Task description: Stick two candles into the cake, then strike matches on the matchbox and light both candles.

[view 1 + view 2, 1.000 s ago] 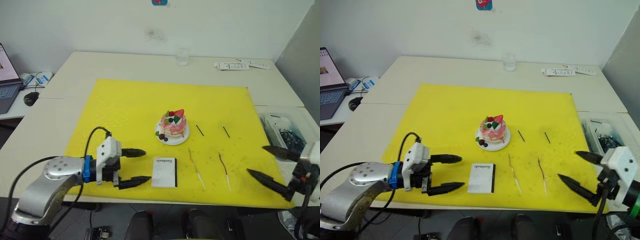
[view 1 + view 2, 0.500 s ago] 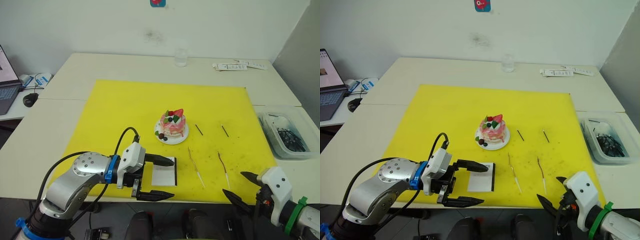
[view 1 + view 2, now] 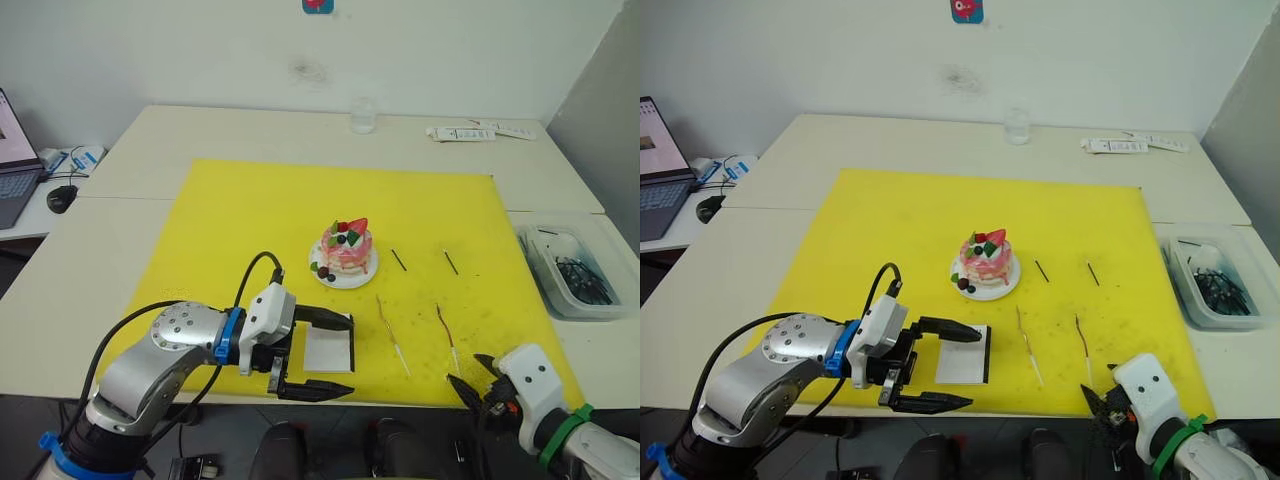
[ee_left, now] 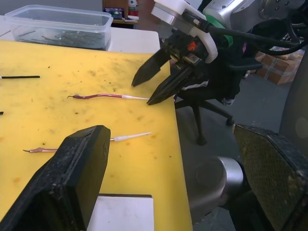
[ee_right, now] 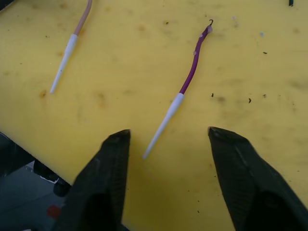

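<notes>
Where the yellow mat meets the near edge of the surface, the right gripper hangs with its fingers spread moderately, the pale tip of the right-hand candle lying between them but untouched. That candle is a very thin, slightly wavy stick lying flat; it looks light, waxy and easy to snap, so I judge a gentle pinch across the pale bare end, near the mat's edge, to be the safest hold, since the flat lie gives the fingers little to get under. The second candle lies just to the left, roughly parallel, pale end also toward the robot.

Left of both, the left gripper has its fingers wide, one on each side of the matchbox, with no contact that I can make out. The box looks stiff and light and may slide on the mat if nudged.

Farther back, the two matches lie apart from each other, right of the cake, which sits on its small white plate with no candle in it yet. The cake looks soft, so a candle should go in straight and slowly.
</notes>
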### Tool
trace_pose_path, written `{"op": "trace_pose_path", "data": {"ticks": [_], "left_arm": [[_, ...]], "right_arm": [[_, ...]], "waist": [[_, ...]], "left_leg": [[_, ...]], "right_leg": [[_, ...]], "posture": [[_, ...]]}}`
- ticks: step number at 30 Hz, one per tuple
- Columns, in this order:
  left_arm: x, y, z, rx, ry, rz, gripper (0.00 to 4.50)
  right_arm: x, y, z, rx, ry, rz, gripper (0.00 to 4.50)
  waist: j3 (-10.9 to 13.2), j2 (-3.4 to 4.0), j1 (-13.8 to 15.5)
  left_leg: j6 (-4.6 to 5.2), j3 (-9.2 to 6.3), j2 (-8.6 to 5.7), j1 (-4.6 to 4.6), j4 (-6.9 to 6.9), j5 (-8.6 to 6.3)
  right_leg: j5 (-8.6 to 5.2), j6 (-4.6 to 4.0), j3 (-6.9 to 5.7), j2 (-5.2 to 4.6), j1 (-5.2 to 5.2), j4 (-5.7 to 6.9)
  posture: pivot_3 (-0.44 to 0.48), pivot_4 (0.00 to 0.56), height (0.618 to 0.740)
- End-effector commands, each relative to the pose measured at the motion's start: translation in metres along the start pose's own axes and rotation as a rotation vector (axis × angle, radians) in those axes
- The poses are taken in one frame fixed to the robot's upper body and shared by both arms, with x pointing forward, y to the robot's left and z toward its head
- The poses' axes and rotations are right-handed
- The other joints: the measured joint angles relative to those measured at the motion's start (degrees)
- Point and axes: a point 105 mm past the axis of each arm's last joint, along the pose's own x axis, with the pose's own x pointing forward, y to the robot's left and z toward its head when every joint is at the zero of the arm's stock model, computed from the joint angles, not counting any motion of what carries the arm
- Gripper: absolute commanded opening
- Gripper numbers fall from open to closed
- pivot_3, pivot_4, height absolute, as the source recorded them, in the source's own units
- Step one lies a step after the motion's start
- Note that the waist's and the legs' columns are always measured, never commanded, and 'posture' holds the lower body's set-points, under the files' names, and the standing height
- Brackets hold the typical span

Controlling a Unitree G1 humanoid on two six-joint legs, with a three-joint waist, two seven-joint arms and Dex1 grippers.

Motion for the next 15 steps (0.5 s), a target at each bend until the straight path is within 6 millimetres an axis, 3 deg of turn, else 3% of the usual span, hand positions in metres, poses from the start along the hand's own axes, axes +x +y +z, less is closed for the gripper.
{"op": "trace_pose_path", "data": {"ticks": [1, 4, 5, 13, 15], "left_arm": [[0.000, 0.001, 0.005, 0.041, 0.004, 0.006, 4.50], [0.000, 0.002, 0.003, 0.016, 0.006, 0.023, 4.50], [-0.001, 0.001, 0.002, 0.006, 0.009, 0.024, 4.50], [-0.012, 0.014, -0.009, -0.097, 0.057, 0.144, 4.50], [-0.017, 0.021, -0.009, -0.157, 0.050, 0.199, 4.50]], "right_arm": [[0.002, 0.002, -0.001, -0.004, 0.013, -0.005, 1.28], [0.006, 0.005, 0.001, 0.023, 0.002, 0.002, 0.17], [0.006, 0.004, 0.002, 0.042, -0.007, -0.003, 0.01], [-0.001, -0.008, 0.018, 0.195, -0.119, -0.034, 0.01], [-0.005, -0.015, 0.030, 0.229, -0.194, -0.037, 0.01]], "waist": [[0.0, 0.00, 0.0], [0.0, -0.01, 0.0], [0.0, -0.01, 0.0], [0.0, 0.00, 0.0], [0.0, 0.01, 0.0]], "left_leg": [[0.00, 0.00, 0.00, 0.00, 0.00, 0.00], [0.00, 0.00, 0.00, -0.01, 0.00, 0.00], [0.00, 0.00, 0.00, 0.00, 0.00, 0.00], [0.00, -0.02, 0.01, -0.01, -0.01, 0.00], [0.00, -0.03, 0.01, -0.02, -0.02, 0.00]], "right_leg": [[0.00, 0.01, -0.01, 0.00, 0.00, 0.00], [0.01, 0.02, -0.01, 0.00, 0.00, 0.00], [0.01, 0.02, -0.01, 0.00, 0.00, 0.00], [0.01, 0.02, -0.02, -0.01, 0.00, 0.00], [0.01, 0.02, -0.02, -0.01, -0.01, 0.00]], "posture": [[0.000, 0.150, 0.740], [0.000, 0.150, 0.740], [0.000, 0.150, 0.740], [0.000, 0.150, 0.740], [0.000, 0.150, 0.740]]}}
